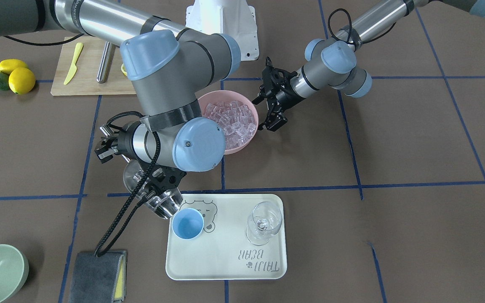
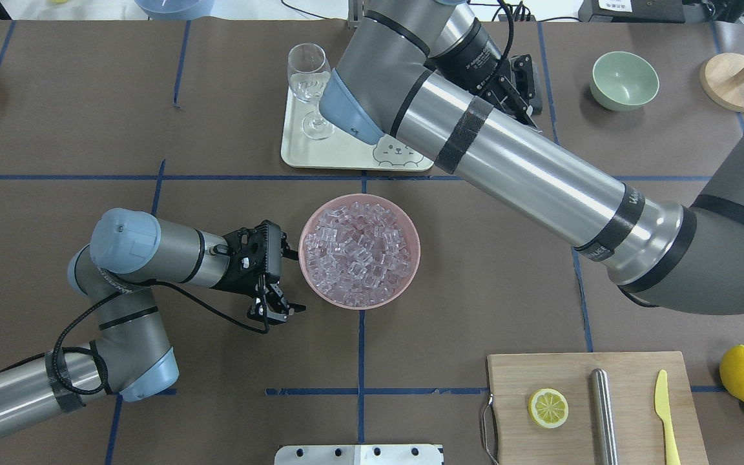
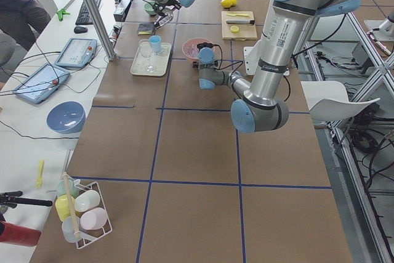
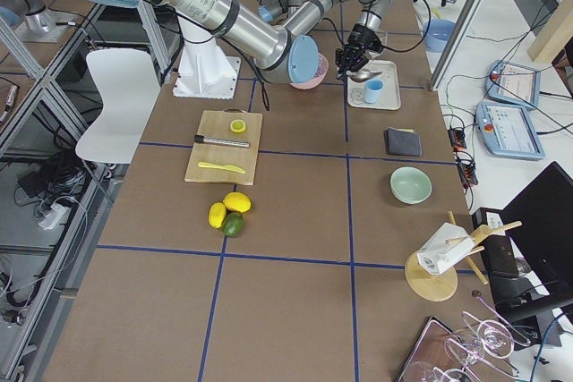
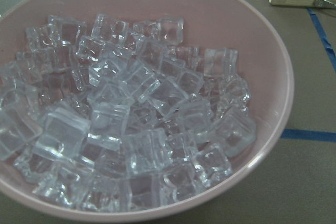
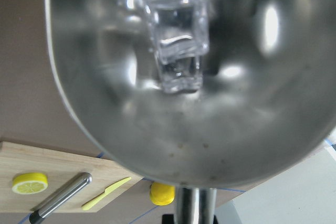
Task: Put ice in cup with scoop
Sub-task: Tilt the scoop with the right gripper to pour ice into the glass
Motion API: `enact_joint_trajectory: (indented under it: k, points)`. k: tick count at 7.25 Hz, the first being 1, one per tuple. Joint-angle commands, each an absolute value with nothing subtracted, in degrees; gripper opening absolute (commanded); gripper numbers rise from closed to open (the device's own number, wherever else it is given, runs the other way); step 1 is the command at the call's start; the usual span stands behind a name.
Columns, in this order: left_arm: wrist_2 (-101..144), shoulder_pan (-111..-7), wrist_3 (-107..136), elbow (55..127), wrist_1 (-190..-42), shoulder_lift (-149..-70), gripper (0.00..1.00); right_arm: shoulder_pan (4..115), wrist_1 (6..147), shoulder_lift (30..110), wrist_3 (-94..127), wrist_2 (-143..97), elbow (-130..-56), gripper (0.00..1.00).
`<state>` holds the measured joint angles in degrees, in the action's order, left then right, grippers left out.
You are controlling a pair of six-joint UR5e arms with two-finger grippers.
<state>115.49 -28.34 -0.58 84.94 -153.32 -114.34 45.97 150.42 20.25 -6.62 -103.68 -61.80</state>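
Front-facing view: high across the table from the robot, looking steeply down; pink bowl (image 1: pixel 256 113) just above centre.
Overhead view: behind the robot, facing forward and down; bowl at centre, tray (image 2: pixel 346 155) beyond it, cutting board (image 2: pixel 633 400) nearer and to the right.
Left side view: far off at the table's end; bowl small, upper middle.
Right side view: opposite end, equally far; bowl small near the top.
Left wrist view: very close above the bowl, looking into its ice (image 5: pixel 136 124).
Right wrist view: pressed close to the scoop (image 6: pixel 210 140); the board shows beneath.
Shared: all four fixed views hold bowl, tray and board; the left wrist view adds a closer look at the bowl.
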Motion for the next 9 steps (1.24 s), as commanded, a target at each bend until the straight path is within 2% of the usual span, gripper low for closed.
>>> enact_joint_trajectory:
  k: [1,9]
  points:
    - [115.5,-28.3,-0.5,84.8,-153.6,-114.3,1.00,46.0,151.9,19.9,-7.7,-101.6,-61.7,0.00]
    - [115.5,-28.0,-0.5,84.8,-153.7,-114.3,1.00,43.3,152.0,18.9,-10.5,-95.3,-59.8,0.00]
